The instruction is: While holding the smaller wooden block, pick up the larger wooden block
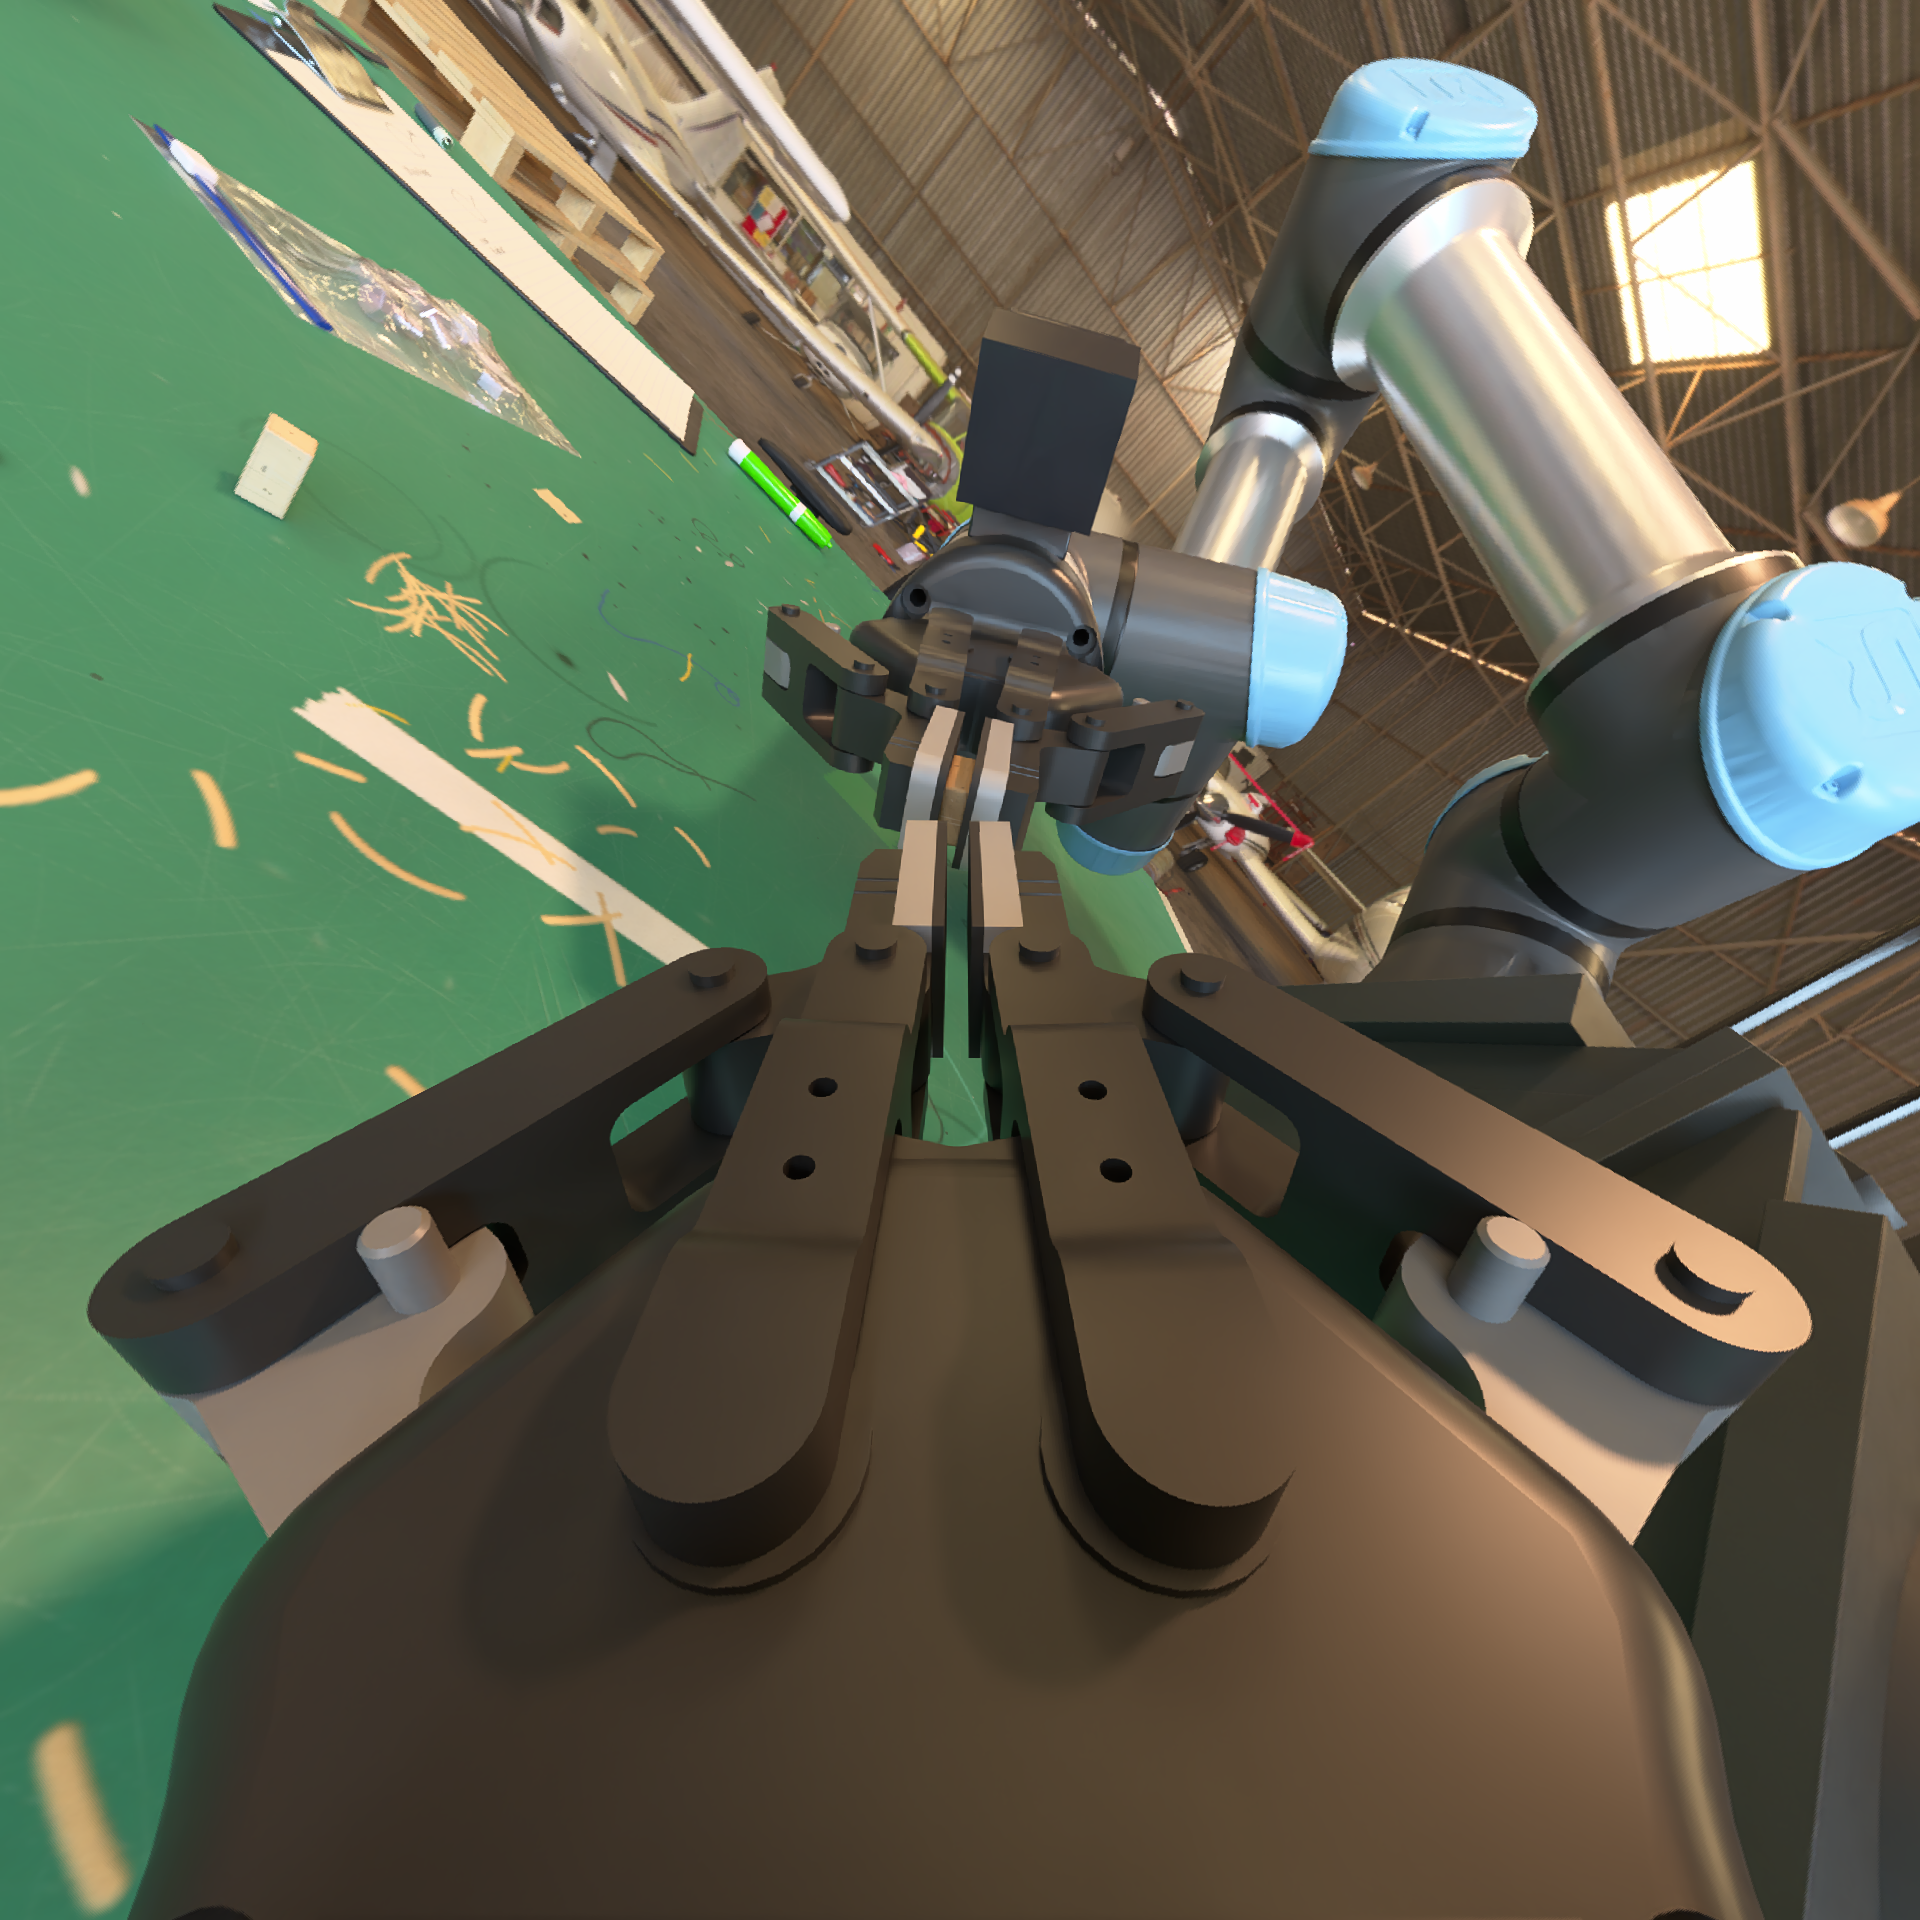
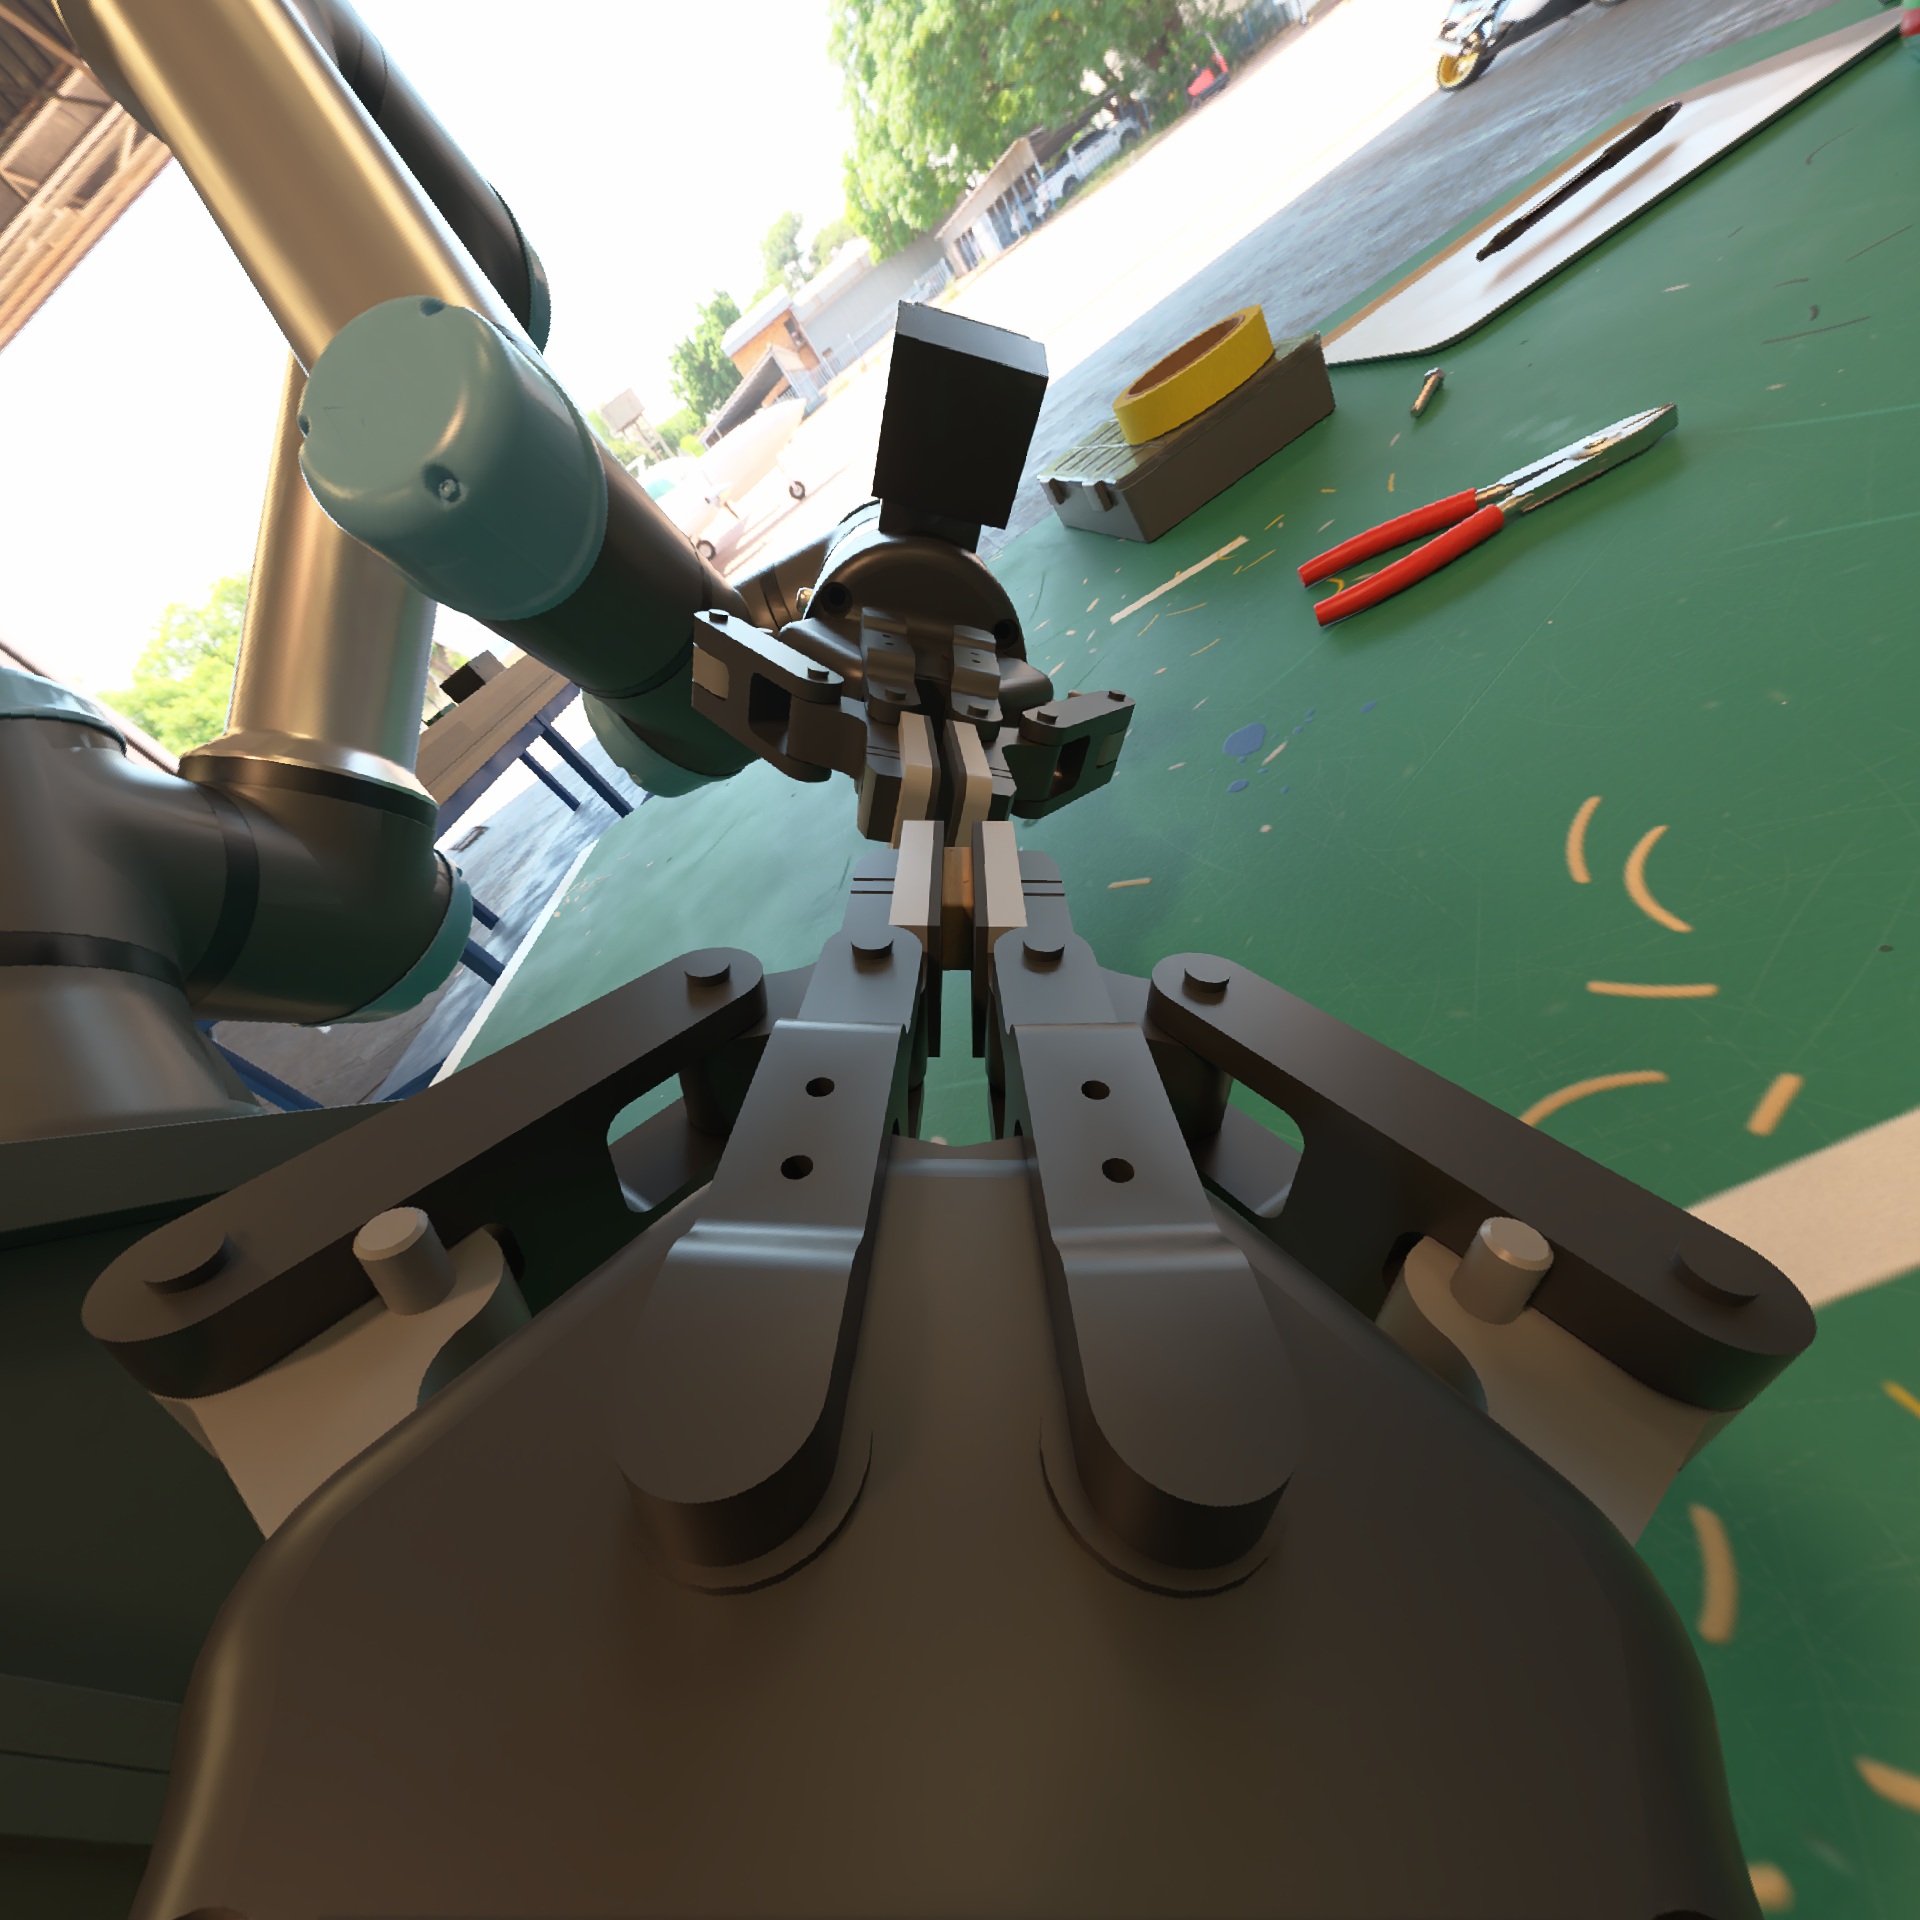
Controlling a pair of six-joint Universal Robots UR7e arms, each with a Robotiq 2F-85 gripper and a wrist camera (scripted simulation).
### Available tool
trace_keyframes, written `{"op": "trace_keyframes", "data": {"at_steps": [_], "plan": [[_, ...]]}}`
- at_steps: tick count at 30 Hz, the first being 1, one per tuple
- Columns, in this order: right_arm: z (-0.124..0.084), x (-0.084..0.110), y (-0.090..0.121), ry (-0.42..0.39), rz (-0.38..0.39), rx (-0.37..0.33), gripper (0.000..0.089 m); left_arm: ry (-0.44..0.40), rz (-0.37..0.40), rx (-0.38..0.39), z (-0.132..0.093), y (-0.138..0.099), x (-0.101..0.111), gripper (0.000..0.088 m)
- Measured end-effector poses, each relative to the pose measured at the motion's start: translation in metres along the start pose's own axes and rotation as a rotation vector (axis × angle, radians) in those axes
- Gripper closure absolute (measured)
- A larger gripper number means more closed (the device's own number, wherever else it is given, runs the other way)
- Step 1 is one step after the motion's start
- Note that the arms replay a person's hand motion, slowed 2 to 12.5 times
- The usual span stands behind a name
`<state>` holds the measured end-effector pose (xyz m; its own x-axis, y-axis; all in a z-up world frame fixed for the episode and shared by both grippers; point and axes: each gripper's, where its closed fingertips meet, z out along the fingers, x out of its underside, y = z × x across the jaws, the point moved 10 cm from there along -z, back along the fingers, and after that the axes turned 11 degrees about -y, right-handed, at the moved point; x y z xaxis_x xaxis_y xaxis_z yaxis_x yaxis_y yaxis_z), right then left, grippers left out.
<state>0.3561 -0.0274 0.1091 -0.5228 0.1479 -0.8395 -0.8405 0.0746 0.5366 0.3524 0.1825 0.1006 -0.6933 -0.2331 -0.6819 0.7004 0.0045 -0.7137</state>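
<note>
- In the right wrist view, I see the right gripper (image 2: 957, 875) at centre frame with its jaws nearly together, clamped on a small tan piece, which I judge to be the smaller wooden block (image 2: 957, 883).
- In the left wrist view, the same tan piece (image 1: 962, 774) shows between that gripper's pads, just above centre frame.
- The left gripper (image 1: 958, 875) sits tip to tip with the right one. Its jaws stand almost closed with a thin gap, and I see nothing held between them.
- The larger wooden block (image 1: 275, 464) stands on the green mat (image 1: 156, 987) at the upper left of the left wrist view, well apart from both grippers and untouched.
- My assessment: the holding condition is met; the pick-up of the larger block is not yet begun.
- Remaining: reopen the left jaws, travel to the block, grasp, lift.
</note>
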Motion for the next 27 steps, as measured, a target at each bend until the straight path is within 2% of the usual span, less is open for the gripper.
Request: {"op": "trace_keyframes", "data": {"at_steps": [9,27], "plan": [[-0.0012,-0.0015,-0.0006,-0.006,-0.020,0.016,0.0847,-0.011,-0.020,-0.011,0.0000,0.0017,-0.0003,0.0752],[-0.0071,-0.0060,-0.0024,-0.053,-0.027,0.041,0.0847,-0.021,-0.031,-0.028,-0.0009,0.0043,-0.0013,0.0724]]}}
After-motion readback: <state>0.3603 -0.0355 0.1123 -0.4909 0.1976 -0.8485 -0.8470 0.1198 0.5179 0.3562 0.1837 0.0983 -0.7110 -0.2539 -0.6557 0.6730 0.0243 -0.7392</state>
